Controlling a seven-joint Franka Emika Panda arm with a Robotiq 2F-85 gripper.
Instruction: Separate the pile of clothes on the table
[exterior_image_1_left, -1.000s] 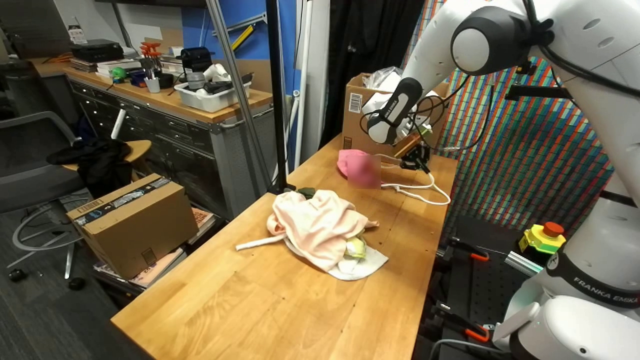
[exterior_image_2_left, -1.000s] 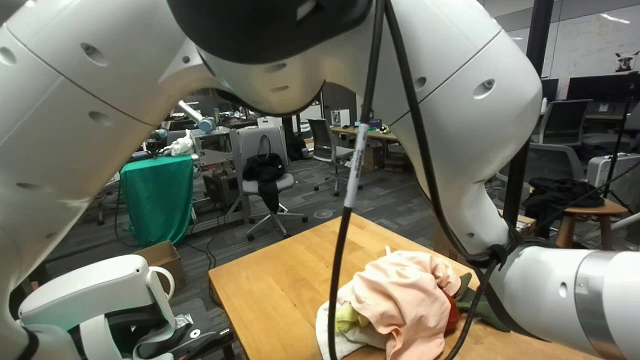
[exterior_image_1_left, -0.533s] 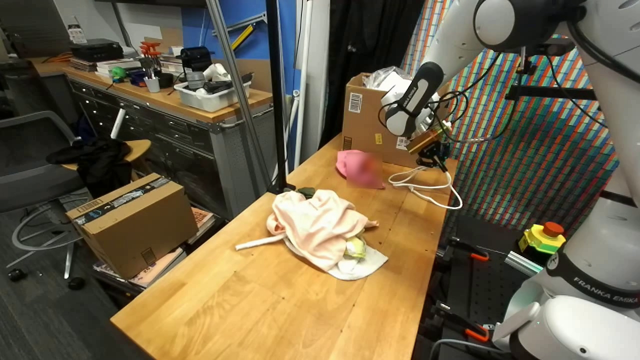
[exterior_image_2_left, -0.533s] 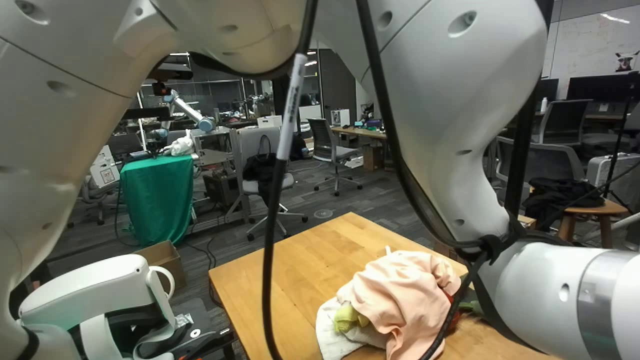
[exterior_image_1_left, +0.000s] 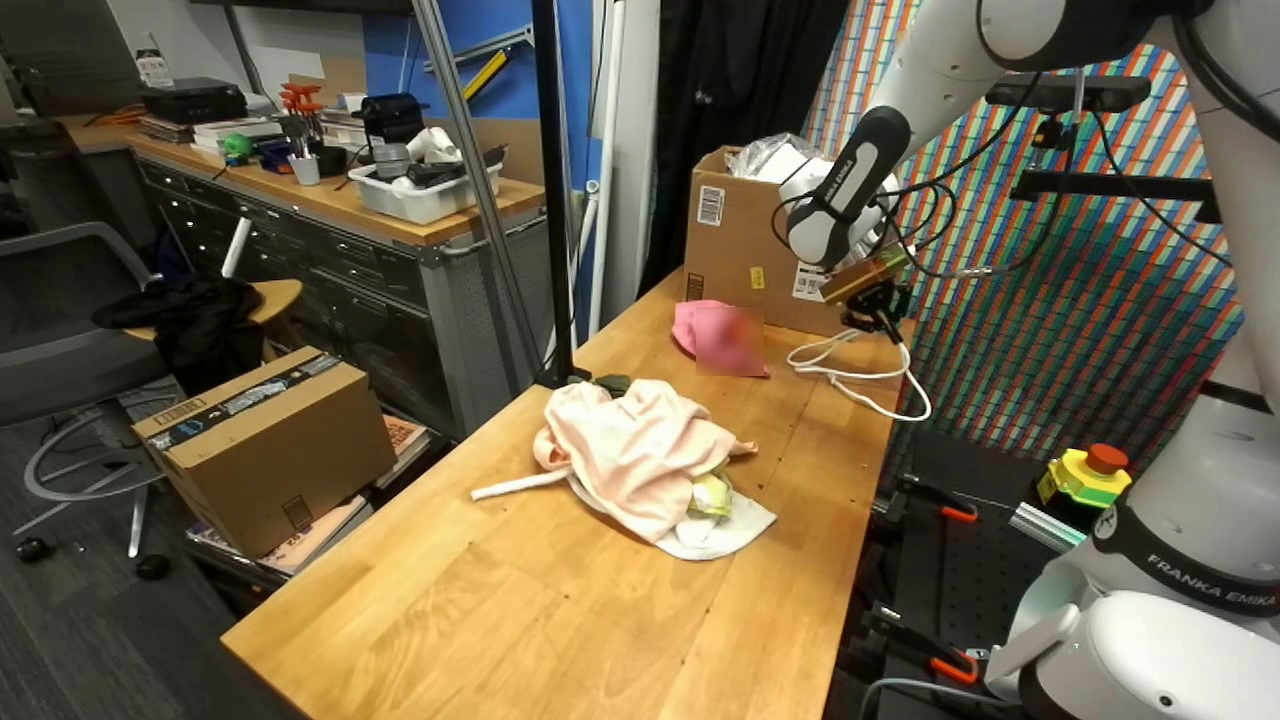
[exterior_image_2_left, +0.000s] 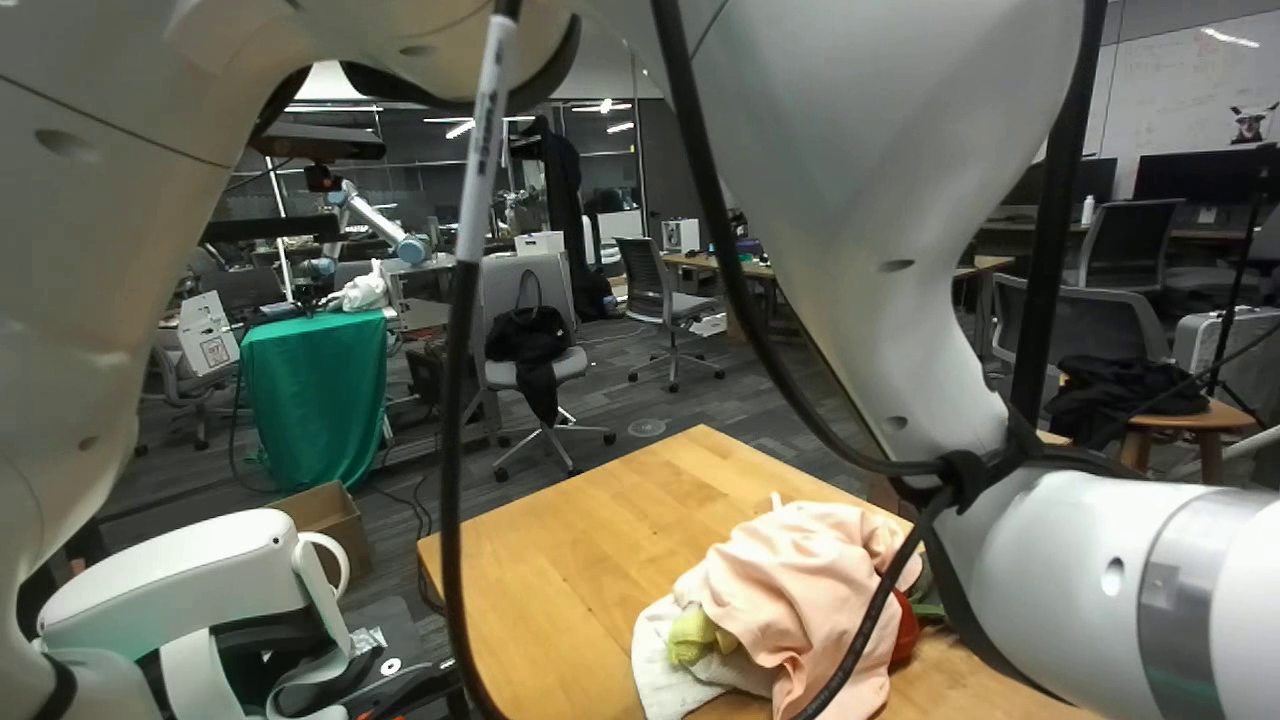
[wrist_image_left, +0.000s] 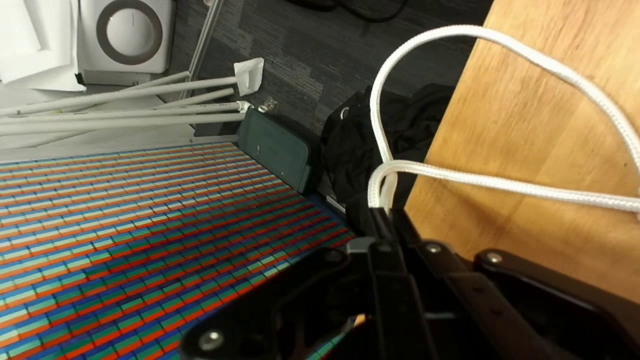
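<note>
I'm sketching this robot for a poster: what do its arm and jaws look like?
The arm is white, with smooth, rounded segments and a silver-coloured ring. A black band reads FRANKA EMIKA in pale letters. Black cables run along it, one with a pale printed sleeve. The jaws are black, built of slim linked bars with shiny screw heads.

In an exterior view, bare wood spans the table (exterior_image_1_left: 540, 620) at its near end, left to right, and a strip runs past the right side of the pile (exterior_image_1_left: 635, 450). A narrow gap parts the pile from the pink cloth (exterior_image_1_left: 715, 338) farther off. A black pole (exterior_image_1_left: 553, 180) rises at the left edge near the pile. A box (exterior_image_1_left: 725, 250) blocks the far end; the cord (wrist_image_left: 505, 183), pinched in the gripper (wrist_image_left: 386, 214), loops over the far right edge.
</note>
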